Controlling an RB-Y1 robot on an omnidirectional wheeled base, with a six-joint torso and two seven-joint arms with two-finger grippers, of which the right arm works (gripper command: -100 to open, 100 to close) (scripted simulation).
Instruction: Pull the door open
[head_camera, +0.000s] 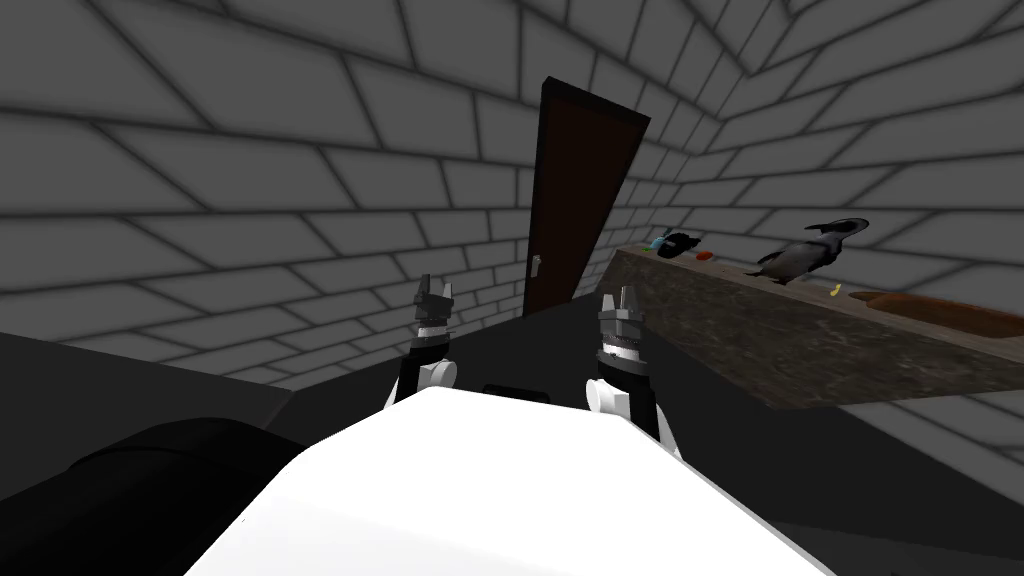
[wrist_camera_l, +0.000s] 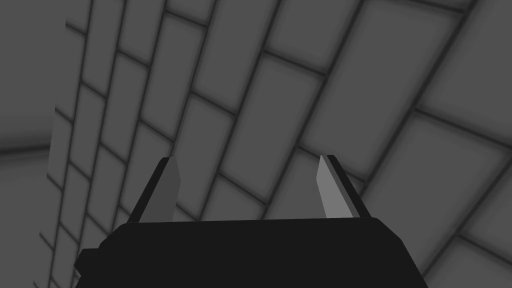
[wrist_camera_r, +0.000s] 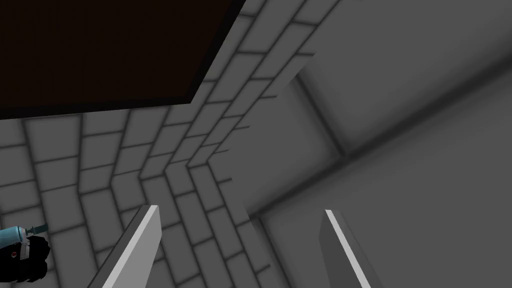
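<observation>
A dark brown door stands in the grey tiled wall ahead, some way off, with a small pale handle low on its left edge. Its upper part also appears in the right wrist view, far beyond the fingers. My left gripper is raised in front of me, left of the door, open with nothing between its fingers. My right gripper is held up at the same height, below and right of the door, open and holding nothing.
A long brown-topped counter runs along the right wall up to the door. On it are a dark faucet-like object, a brown tray-like object and small coloured items. A dark rounded shape lies at lower left.
</observation>
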